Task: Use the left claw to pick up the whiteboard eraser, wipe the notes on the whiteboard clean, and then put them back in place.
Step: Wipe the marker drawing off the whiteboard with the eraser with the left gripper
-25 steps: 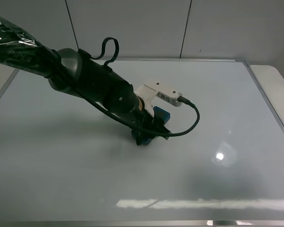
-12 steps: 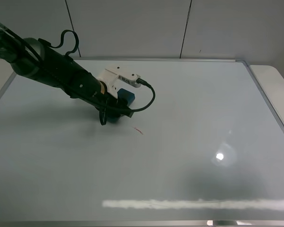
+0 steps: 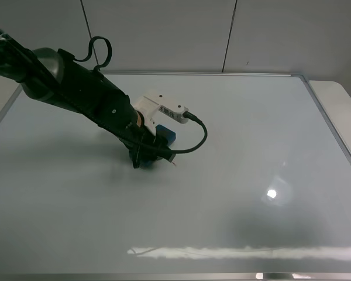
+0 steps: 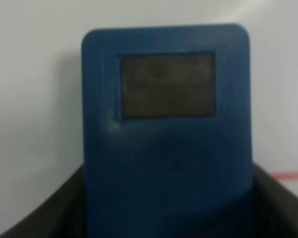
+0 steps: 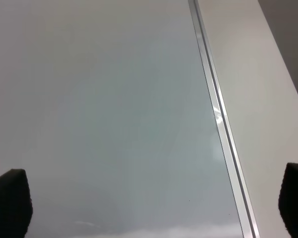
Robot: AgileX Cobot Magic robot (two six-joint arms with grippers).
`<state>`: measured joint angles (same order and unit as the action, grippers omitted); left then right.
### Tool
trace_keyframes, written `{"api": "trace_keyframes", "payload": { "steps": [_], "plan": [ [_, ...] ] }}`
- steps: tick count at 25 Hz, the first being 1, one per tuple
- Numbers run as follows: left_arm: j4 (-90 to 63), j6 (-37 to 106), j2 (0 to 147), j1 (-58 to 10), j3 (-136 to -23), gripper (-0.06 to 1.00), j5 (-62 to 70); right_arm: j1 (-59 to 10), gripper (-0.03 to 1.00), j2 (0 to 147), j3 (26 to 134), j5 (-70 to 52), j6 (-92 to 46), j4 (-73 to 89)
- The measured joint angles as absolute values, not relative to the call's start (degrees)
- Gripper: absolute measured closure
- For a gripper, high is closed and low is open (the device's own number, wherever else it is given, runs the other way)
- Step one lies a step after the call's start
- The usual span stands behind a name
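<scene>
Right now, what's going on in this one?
The left pincer is clamped on the blue whiteboard eraser and holds it down against the whiteboard, apparently mid-wipe. A thin red trace of the notes shows right beside the eraser, so the board is not fully clean yet. The right pincer is open and idle, hanging over the board near its metal frame.
</scene>
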<state>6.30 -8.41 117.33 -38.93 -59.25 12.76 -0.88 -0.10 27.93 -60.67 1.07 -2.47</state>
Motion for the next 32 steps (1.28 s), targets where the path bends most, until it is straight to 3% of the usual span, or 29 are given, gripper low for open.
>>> {"api": "trace_keyframes", "payload": {
  "steps": [7, 13, 18, 28, 32],
  "plan": [
    [4.9, -8.3, 117.1, -47.9, -59.5, 0.40, 17.4, -0.9, -0.03, -0.1, 27.9, -60.7, 1.1, -2.5],
    [4.9, -8.3, 117.1, -50.0, -59.5, 0.40, 18.1, -0.9, -0.03, -0.1, 27.9, -60.7, 1.1, -2.5],
    [6.3, -8.2, 117.1, -47.6, -59.5, 0.40, 18.0, -0.9, -0.03, -0.1, 27.9, -60.7, 1.1, -2.5],
    [12.0, -9.7, 116.8, -33.4, -59.5, 0.40, 15.4, -0.9, -0.03, -0.1, 27.9, -60.7, 1.1, -2.5],
    [12.3, -9.7, 116.8, -32.1, -59.5, 0.40, 15.4, -0.9, -0.03, -0.1, 27.9, -60.7, 1.1, -2.5]
  ]
}}
